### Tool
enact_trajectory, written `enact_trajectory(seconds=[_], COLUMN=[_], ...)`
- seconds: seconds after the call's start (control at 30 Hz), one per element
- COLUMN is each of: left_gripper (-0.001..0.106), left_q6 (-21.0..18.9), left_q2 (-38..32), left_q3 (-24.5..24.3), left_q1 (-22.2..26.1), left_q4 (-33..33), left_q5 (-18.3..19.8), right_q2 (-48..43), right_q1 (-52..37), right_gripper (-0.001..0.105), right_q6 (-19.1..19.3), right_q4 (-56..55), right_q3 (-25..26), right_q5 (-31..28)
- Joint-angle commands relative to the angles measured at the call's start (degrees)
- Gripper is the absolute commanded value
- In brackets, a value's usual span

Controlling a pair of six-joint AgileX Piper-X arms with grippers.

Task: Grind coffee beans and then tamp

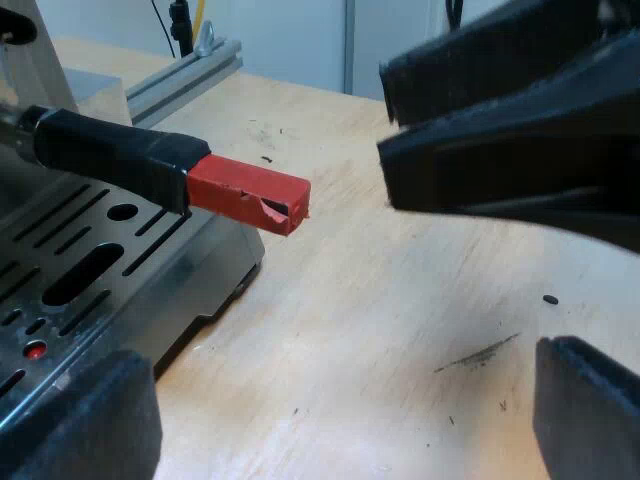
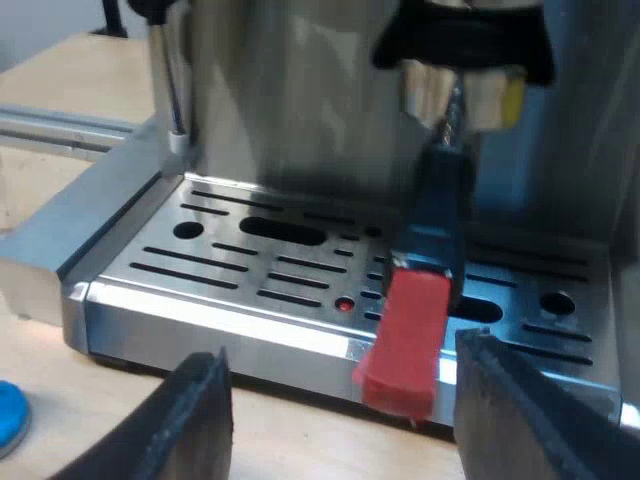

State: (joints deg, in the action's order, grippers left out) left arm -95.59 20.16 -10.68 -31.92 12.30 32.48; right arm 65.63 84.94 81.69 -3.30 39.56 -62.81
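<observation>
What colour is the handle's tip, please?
The tip is red; the left wrist view shows it best.

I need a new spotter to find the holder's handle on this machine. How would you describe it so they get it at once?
Start at the espresso machine, whose slotted metal drip tray runs along its front. Above that tray a dark handle sticks out from the machine's front. It ends in a squared red block, the one red bar here; the tray's small red dot sits flush in the metal.
</observation>
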Motion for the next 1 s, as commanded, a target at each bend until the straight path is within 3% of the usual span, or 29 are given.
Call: enact_trajectory(seconds=[0.03,0.13,0.23,0.33,0.37,0.4,0.53,0.87,1.0], left_gripper=[0.077,0.077,0.077,0.077,0.077,0.077,0.077,0.077,0.077], left_q6=[-0.59,-0.59,-0.59,-0.96,-0.96,-0.96,-0.96,-0.96,-0.96], left_q2=[0.04,0.04,0.04,0.04,0.04,0.04,0.04,0.04,0.04], left_q3=[-0.13,-0.13,-0.13,-0.13,-0.13,-0.13,-0.13,-0.13,-0.13], left_q1=[-0.26,-0.26,-0.26,-0.26,-0.26,-0.26,-0.26,-0.26,-0.26], left_q4=[-1.03,-1.03,-1.03,-1.03,-1.03,-1.03,-1.03,-1.03,-1.03], left_q5=[0.77,0.77,0.77,0.77,0.77,0.77,0.77,0.77,0.77], right_q2=[-0.58,-0.58,-0.58,-0.58,0.10,0.39,2.01,4.94,4.93], right_q1=[-0.13,-1.11,-3.23,-5.59,-9.53,-10.95,-14.85,-18.60,-20.35], right_gripper=[0.052,0.052,0.052,0.052,0.052,0.052,0.052,0.052,0.052], right_q6=[-0.26,-3.12,-9.00,-11.01,-13.72,-14.67,-14.98,-14.98,-14.98], right_q4=[-4.24,-6.62,-10.60,-13.33,-16.52,-17.55,-18.85,-21.73,-21.64], right_q3=[2.08,3.84,5.67,6.55,7.57,8.08,10.17,11.69,11.69], right_q5=[-0.04,0.10,1.57,6.39,12.68,14.11,20.48,21.88,25.71])
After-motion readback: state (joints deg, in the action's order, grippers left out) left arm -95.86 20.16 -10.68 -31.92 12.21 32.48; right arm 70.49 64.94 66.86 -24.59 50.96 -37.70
